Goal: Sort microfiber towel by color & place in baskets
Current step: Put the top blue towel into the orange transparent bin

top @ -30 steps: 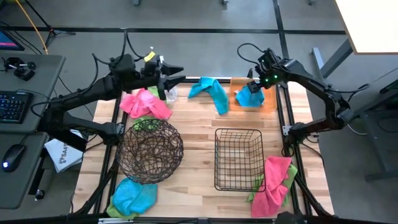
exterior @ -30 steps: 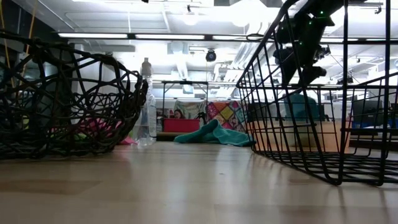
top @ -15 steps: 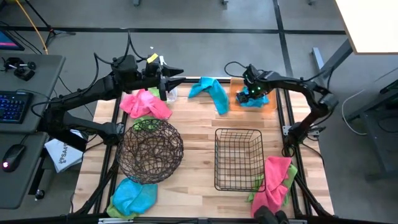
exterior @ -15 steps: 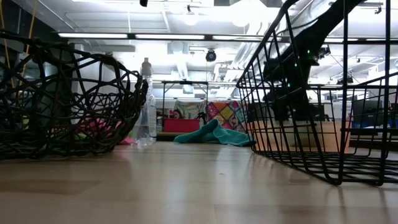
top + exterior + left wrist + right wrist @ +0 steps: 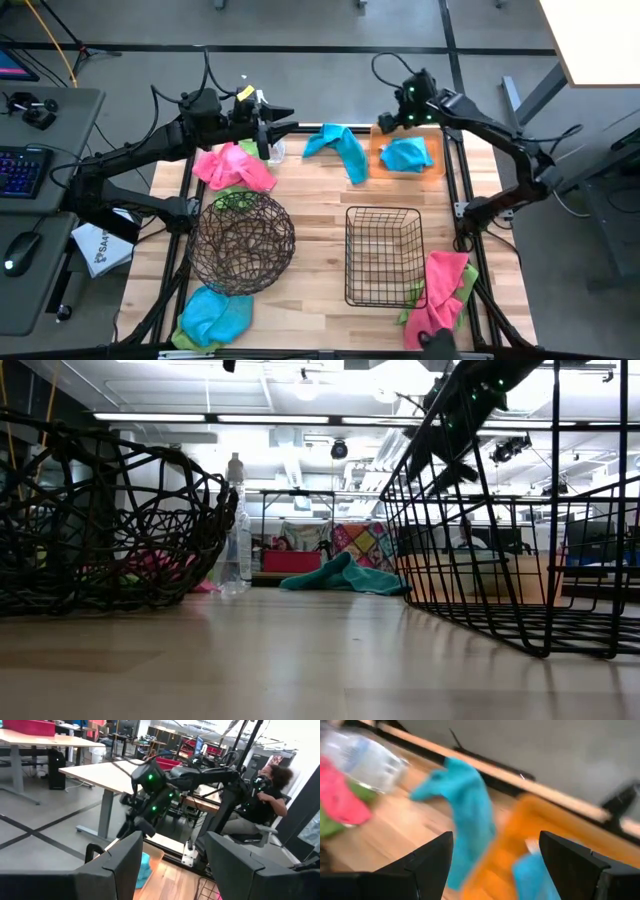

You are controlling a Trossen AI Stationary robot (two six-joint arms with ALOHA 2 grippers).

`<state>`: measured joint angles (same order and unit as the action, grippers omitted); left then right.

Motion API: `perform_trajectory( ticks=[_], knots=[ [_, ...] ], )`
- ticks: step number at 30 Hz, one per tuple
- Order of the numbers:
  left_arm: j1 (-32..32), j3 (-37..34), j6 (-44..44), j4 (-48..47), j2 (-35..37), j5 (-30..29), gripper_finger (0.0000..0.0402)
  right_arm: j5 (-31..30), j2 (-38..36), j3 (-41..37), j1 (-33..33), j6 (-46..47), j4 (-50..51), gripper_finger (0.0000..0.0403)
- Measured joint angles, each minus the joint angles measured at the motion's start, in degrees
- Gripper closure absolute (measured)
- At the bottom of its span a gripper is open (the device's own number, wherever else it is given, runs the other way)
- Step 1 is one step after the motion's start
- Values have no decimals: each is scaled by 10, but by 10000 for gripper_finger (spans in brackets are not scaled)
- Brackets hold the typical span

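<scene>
A turquoise towel (image 5: 405, 153) lies in the orange tray (image 5: 436, 160) at the far right; it also shows in the right wrist view (image 5: 535, 875). My right gripper (image 5: 388, 118) hovers open and empty above the tray's far left corner. A second turquoise towel (image 5: 338, 148) lies on the table left of the tray. My left gripper (image 5: 285, 122) is open and empty at the far edge, above a pink towel on a green one (image 5: 232, 167). The round woven bowl (image 5: 242, 242) and the black wire basket (image 5: 383, 255) stand mid-table.
A clear spray bottle (image 5: 272, 150) stands by the pink towel. Pink and green towels (image 5: 440, 290) lie at the near right corner, turquoise and green ones (image 5: 212, 318) at the near left. A person sits beyond the table in the left wrist view (image 5: 267, 795).
My right gripper went down into the orange tray with the turquoise towel, let it go, then rose and moved toward the table's far edge. The towel, which hung below the fingers, now lies spread in the tray.
</scene>
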<state>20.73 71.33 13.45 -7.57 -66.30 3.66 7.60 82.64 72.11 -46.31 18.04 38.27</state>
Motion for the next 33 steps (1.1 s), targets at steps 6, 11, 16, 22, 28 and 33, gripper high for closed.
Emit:
perform_trajectory(
  ticks=[6, 11, 16, 22, 28, 33],
  knots=[
    [0, 0, 14, 8, 0, -1, 197, 4, 81, 41, 82, 26, -73, 112],
    [0, 0, 29, 10, 0, -1, 197, -59, 201, 112, 136, 8, -70, 112],
    [-1, 0, 30, 10, 0, -1, 197, -187, 317, 217, 156, -20, -1, 112],
    [-1, 0, 40, 10, 0, 0, 197, -211, 426, 346, 144, -20, 93, 112],
    [-1, 0, 40, 10, 0, 0, 197, -210, 502, 432, 131, -18, 155, 112],
    [-1, 0, 37, 10, 0, 0, 197, -222, 527, 460, 128, -36, 183, 112]
  ],
)
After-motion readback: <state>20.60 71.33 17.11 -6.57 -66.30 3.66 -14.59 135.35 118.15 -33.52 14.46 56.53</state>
